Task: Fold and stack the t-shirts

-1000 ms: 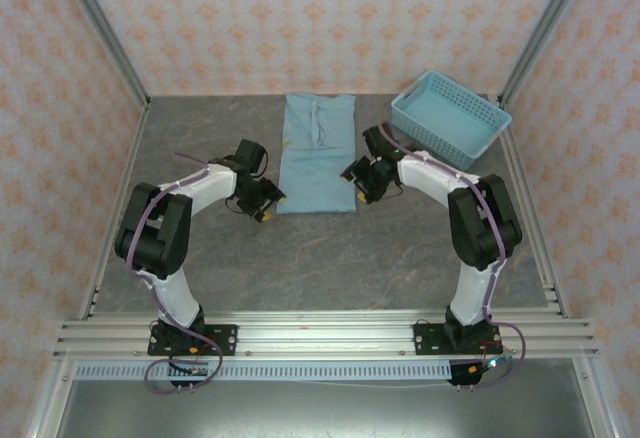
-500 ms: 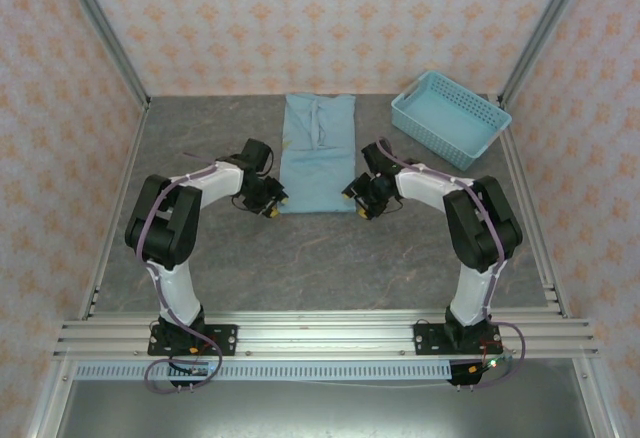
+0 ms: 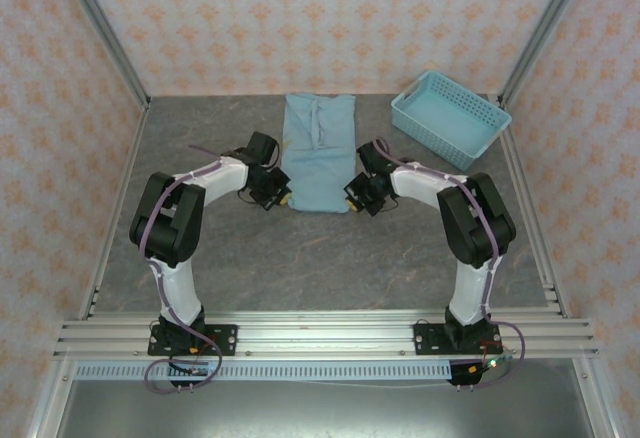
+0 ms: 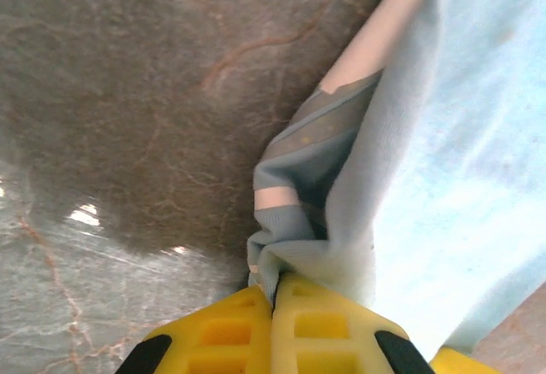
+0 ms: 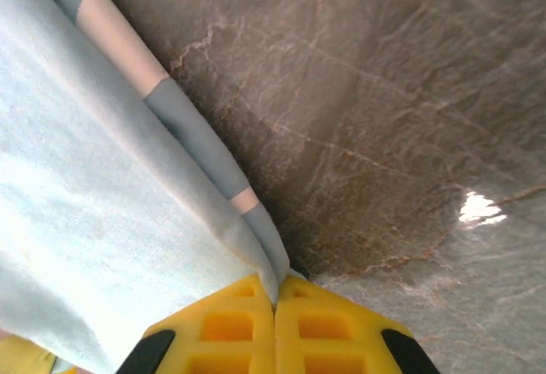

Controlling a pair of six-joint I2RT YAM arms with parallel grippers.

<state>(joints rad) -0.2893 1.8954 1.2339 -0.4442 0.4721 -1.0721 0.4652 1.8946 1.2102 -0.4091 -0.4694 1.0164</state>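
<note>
Well, t-shirt: light blue soft cloth t-shirt [image 3: 319, 153], folded into a long strip, flat at far middle, white print at its edges.
Left claw [image 3: 281, 198]: pinching its near left corner.
Right claw [image 3: 352, 201]: pinching its near right corner.
Table [image 3: 330, 258]: grey, marbled, glossy; pink patterned walls [image 3: 300, 18].
Count: one t-shirt, one light blue plastic lattice basket [image 3: 450, 118] far right.

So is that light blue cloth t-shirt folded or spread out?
Partly folded: the t-shirt lies as a narrow strip, no sleeves sticking out; left gripper and right gripper pinch its layered near corners.
</note>
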